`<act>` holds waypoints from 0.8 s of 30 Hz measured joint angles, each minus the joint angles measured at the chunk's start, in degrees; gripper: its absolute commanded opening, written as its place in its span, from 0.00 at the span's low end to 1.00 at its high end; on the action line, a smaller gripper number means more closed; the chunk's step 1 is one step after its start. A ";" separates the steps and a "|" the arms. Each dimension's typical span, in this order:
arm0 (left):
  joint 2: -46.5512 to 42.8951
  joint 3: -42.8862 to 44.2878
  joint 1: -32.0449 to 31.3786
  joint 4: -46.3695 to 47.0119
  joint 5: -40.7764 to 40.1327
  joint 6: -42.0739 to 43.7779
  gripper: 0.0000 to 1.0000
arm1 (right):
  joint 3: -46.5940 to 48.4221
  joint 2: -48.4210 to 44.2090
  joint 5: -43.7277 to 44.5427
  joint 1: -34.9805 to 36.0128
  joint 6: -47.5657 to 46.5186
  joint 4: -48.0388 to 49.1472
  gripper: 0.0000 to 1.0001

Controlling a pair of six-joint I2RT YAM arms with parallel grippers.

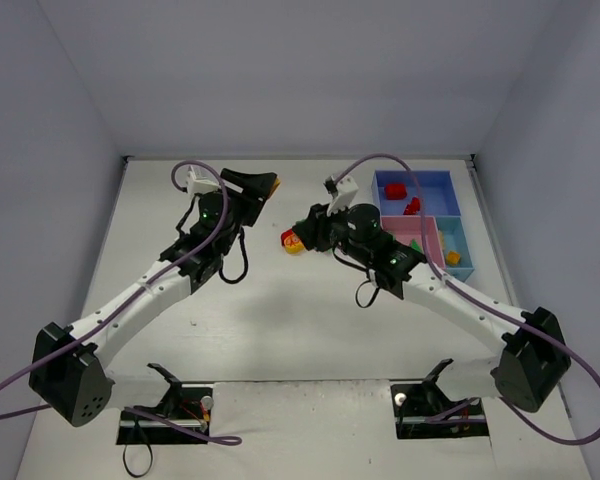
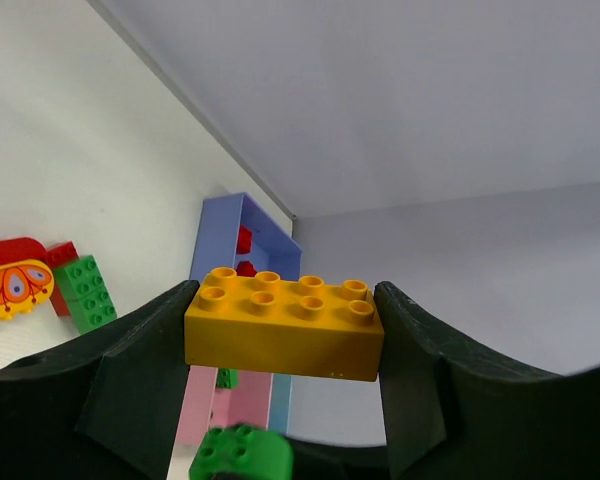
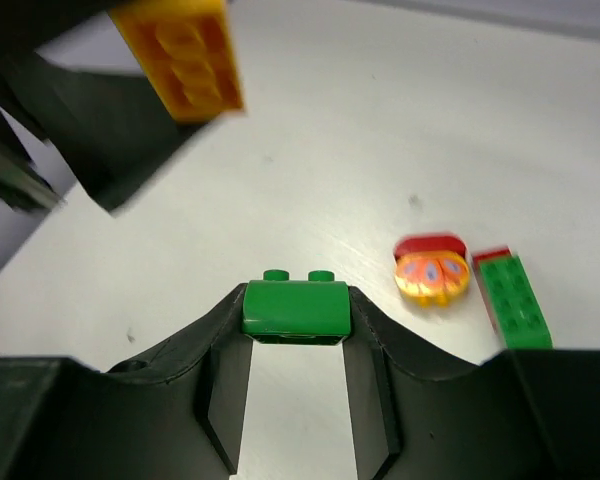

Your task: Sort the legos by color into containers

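Light is bright, even and diffuse, coming from above: the white counter carries only soft, pale shadows under the two arms in the top view, and the walls read as flat bluish grey. That view is sharp throughout. In the left wrist view the orange brick is crisp, with a mild sheen on its studs, while the black fingers of the left pincer are nearly featureless dark. In the right wrist view the green brick is in focus, the orange brick at upper left is smeared and soft, and faint streaks of glare cross the counter mid-frame.
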 measured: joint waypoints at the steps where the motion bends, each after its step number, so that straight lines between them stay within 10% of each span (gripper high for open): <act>1: 0.07 0.00 0.31 0.17 -0.35 0.17 0.00 | -1.92 -1.38 0.79 0.00 0.33 -1.22 0.00; 7: 1.68 0.00 0.81 0.63 -0.35 2.73 0.00 | -7.65 -7.91 7.80 -2.25 2.01 -8.79 0.00; 17: 2.95 0.11 0.81 -5.73 7.74 21.35 0.00 | -8.15 -8.87 15.15 -29.83 8.33 -20.57 0.01; 24: 1.68 0.09 0.81 -11.47 15.69 40.00 0.00 | -8.07 0.85 13.03 -36.79 10.34 -22.27 0.33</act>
